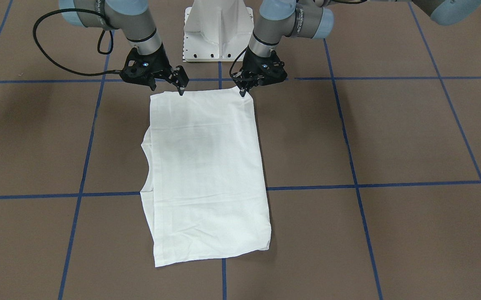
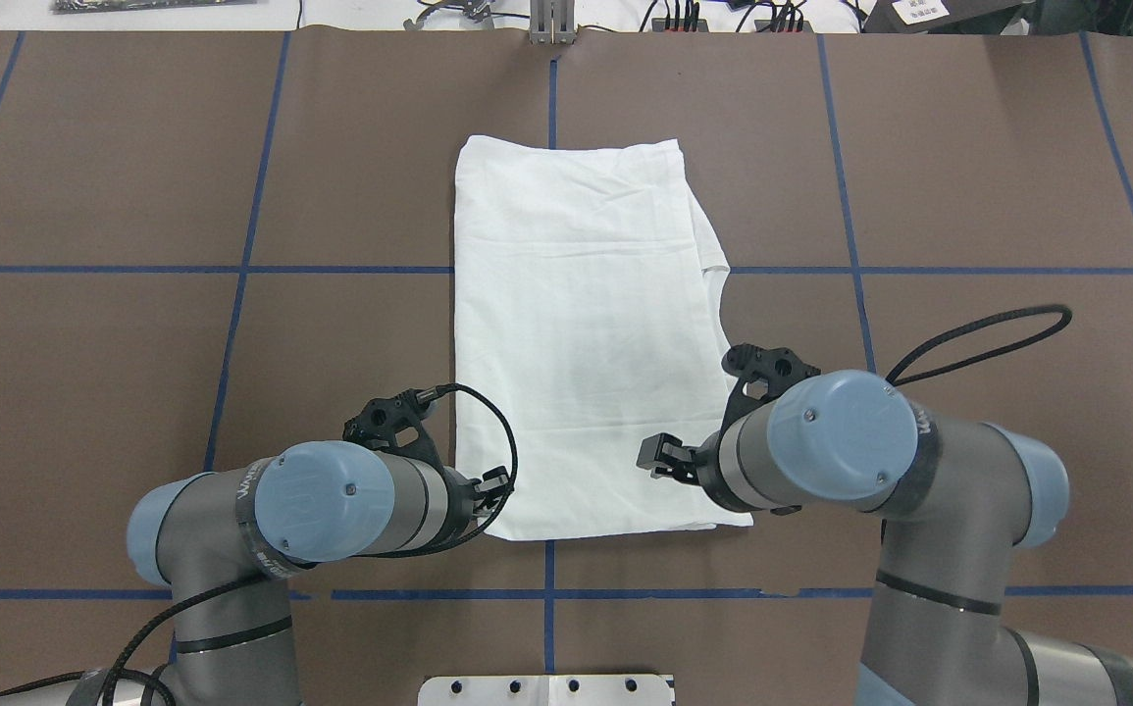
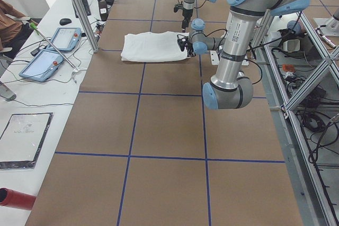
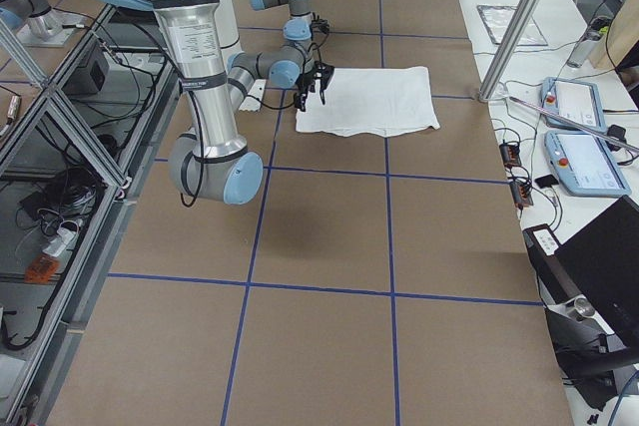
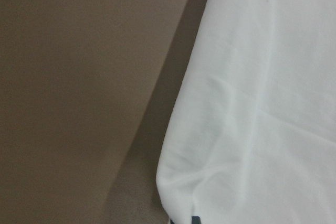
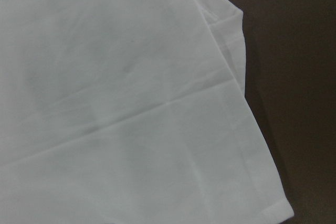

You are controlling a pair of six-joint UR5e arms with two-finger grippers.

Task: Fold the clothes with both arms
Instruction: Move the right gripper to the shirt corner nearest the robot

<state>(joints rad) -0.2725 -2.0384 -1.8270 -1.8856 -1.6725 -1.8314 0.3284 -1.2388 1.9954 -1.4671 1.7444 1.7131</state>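
Left claw (image 1: 243,92) is shown with its tips drawn to one point on a near corner of the white T-shirt (image 1: 207,166), clenched on the cloth. The pucker at that corner is resolved in the front-facing view and in the left wrist view, where a sliver of dark fingertip (image 5: 195,220) is cut by the bottom edge. The right claw (image 1: 180,89) is open: its tip is seen above the same near edge, somewhat inward of the other corner, and the gap between its jaws is resolved in the front-facing view. Both sets of tips are displayed in the front-facing and side views; in the overhead view they are largely masked by the arms (image 2: 399,505). The T-shirt is laid flat on the brown table (image 1: 390,133), folded to an oblong, in front of the white pedestal base (image 1: 218,33). Its long axis is directed straight away from the robot, with the short near edge at the claws and the short far edge towards the operators' side. A stepped, notched edge of lower layers is turned to the robot's right, as is confirmed in the overhead and right wrist views. A faint grey patch beneath the top layer is registered in the front-facing and right wrist views only.
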